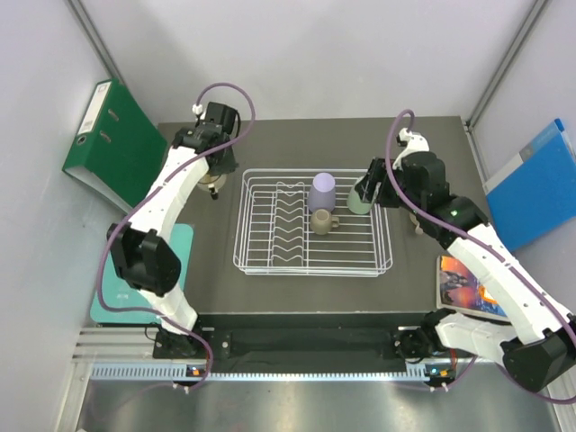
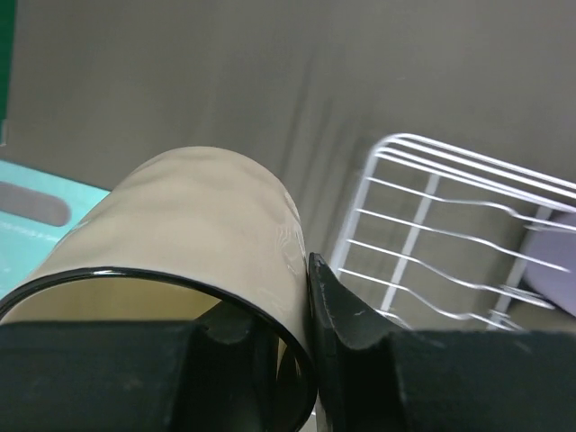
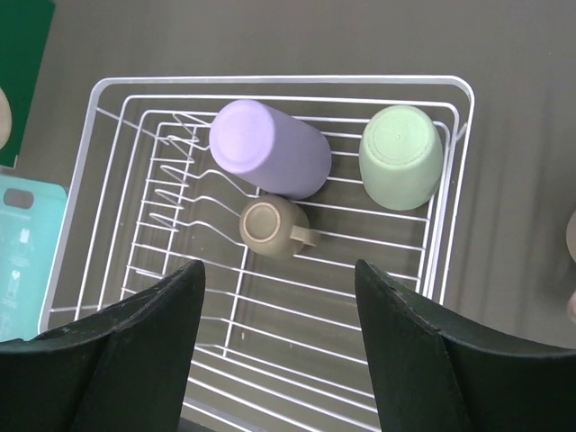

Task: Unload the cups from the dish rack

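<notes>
The white wire dish rack (image 1: 261,256) sits mid-table. Inside it, mouth down, are a lavender tumbler (image 3: 270,148), a small olive-tan mug (image 3: 268,227) with its handle to the right, and a mint-green cup (image 3: 401,157) in the far right corner. My right gripper (image 3: 279,297) hangs open above the rack with nothing between its fingers; from above it (image 1: 367,191) partly covers the mint cup (image 1: 358,203). Left of the rack, my left gripper (image 2: 301,351) is shut on the rim of a cream cup (image 2: 198,225), one finger inside and one outside. The left gripper (image 1: 213,180) hovers over the dark table.
A teal board (image 1: 178,245) lies at the table's left edge, beside a green binder (image 1: 112,144). On the right lie a blue folder (image 1: 535,184) and a colourful book (image 1: 468,283). Grey walls close in on three sides.
</notes>
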Controlling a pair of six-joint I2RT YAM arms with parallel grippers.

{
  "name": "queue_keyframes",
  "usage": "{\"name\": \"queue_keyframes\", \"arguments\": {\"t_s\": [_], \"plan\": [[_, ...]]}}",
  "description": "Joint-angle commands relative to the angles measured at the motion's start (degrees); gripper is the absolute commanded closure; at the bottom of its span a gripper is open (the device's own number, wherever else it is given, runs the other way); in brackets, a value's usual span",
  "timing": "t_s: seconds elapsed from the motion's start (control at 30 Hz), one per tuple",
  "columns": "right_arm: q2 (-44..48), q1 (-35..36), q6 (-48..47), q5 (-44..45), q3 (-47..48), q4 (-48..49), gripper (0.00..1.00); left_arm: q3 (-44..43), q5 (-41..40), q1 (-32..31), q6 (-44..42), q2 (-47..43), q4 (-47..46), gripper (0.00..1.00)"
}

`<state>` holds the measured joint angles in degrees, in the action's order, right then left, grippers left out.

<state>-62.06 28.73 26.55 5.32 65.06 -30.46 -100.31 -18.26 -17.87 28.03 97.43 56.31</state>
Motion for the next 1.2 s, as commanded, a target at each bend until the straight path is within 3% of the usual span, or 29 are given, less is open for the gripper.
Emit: {"name": "queue_keyframes", "arguments": {"t_s": [0.0,0.5,1.0,1.07,1.17], "plan": [[2.3,0.2,-1.4,1.2,0.7,0.2,0.33,-2.4,-4.4,1.9,-4.4,3.5,-0.5,1.00],[5.7,0.1,-1.9,2.1,-2.6,-0.3,0.33,-2.4,9.7,10.8,-3.2,19.0,-5.5,1.00],[4.8,0.2,-2.3,3.9,-3.5,-0.7,0.34,-7.9,13.3,12.3,-3.0,28.7,-5.5,1.00],[4.6,0.2,-2.3,4.0,-3.5,-0.5,0.34,-7.7,12.9,12.3,-2.5,28.3,-5.0,0.96],[4.1,0.2,-2.0,3.7,-3.9,0.0,0.33,-7.1,11.9,12.3,-2.5,26.2,-5.2,0.76]]}}
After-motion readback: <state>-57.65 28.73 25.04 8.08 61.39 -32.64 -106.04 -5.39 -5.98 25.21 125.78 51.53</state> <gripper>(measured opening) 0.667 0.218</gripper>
